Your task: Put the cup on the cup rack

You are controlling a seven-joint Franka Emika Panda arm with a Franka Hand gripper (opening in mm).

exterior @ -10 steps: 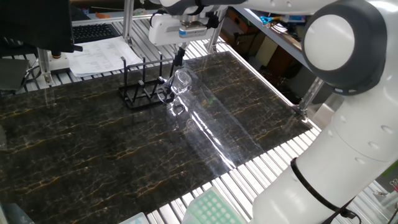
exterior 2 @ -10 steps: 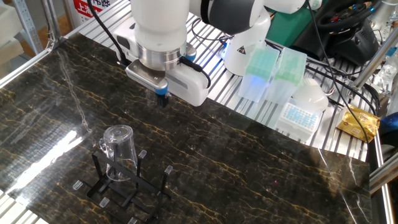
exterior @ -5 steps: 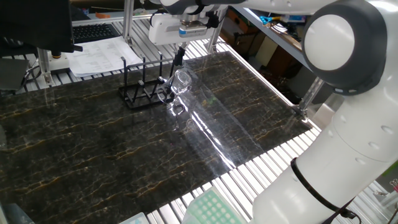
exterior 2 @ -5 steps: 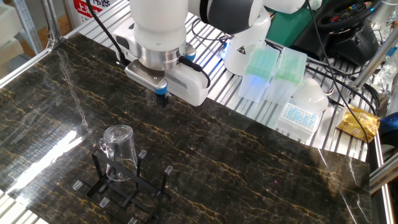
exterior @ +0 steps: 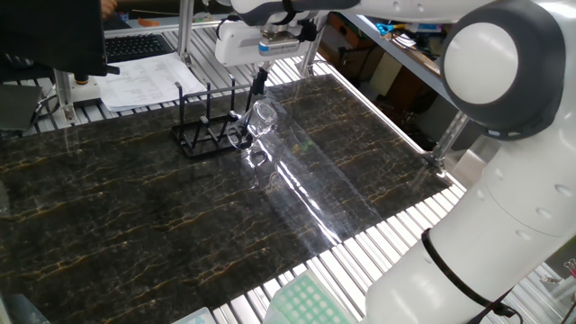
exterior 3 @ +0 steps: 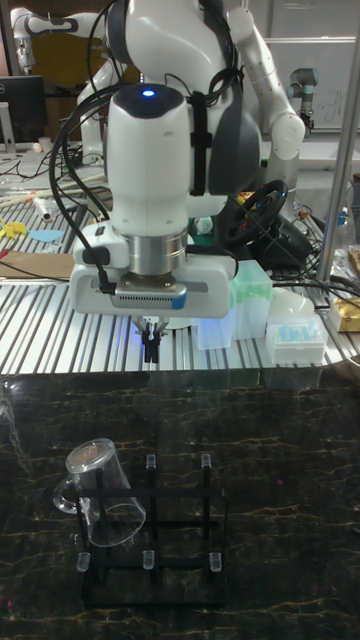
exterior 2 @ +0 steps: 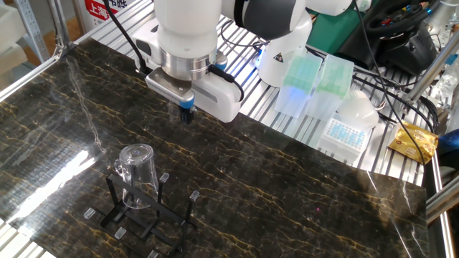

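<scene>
Fingers of the tool (exterior 3: 149, 352) were seen pressed together, gripping nothing, raised above the dark marbled surface (exterior 2: 287, 186). Below and to one side of the tool, the clear glass cup (exterior 3: 100, 494) was hung upside down and tilted on a corner peg of the black wire cup rack (exterior 3: 160, 545).

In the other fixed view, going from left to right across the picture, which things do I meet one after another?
cup on the cup rack → gripper → green boxes → white tray of blue tips → gold packet
</scene>
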